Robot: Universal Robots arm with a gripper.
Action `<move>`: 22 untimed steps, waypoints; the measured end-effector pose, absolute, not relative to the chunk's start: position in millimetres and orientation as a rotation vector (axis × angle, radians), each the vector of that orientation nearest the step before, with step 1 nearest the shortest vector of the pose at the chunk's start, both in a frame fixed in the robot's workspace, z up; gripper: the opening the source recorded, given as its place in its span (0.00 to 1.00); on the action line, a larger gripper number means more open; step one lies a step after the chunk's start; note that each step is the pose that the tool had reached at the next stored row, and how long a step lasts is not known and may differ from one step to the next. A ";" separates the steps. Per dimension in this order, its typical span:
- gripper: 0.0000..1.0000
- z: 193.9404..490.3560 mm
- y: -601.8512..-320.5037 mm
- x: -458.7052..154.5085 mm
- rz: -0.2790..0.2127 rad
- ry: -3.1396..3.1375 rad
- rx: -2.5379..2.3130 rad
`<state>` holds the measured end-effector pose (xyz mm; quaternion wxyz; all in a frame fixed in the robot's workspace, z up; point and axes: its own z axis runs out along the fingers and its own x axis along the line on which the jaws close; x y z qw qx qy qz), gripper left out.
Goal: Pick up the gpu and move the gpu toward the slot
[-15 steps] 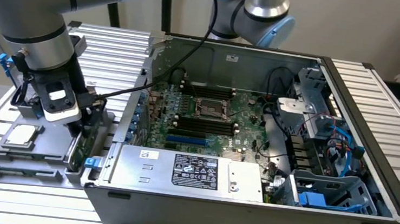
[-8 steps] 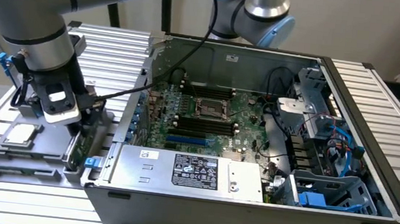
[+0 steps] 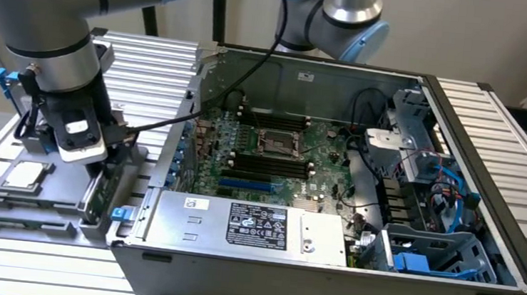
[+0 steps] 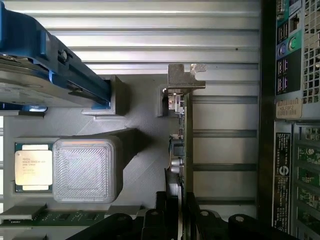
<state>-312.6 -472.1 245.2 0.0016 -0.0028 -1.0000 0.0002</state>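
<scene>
Fingers (image 4: 161,212) of the black gripper (image 4: 177,200) are closed against both faces of the thin green gpu (image 4: 188,140) card with silvery end bracket. The gpu is stood edge-on in the grey printed holder (image 4: 140,150).

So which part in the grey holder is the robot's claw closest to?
The gpu, the thin green card standing on edge: the gripper is right at it. The square chip and blue-railed drive lie farther off.

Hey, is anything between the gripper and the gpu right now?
Nothing visible is in the way. The gripper is right at the edge of the gpu, which stands on edge in the gray holder.
</scene>
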 end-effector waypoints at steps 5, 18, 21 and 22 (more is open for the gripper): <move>0.26 248.9 -472.1 -310.7 0.000 -3.124 -0.009; 0.26 284.1 -472.1 -308.3 0.000 -3.103 -0.008; 0.26 297.7 -472.2 -307.5 0.001 -3.102 -0.009; 0.26 302.2 -472.2 -306.8 0.000 -3.102 -0.008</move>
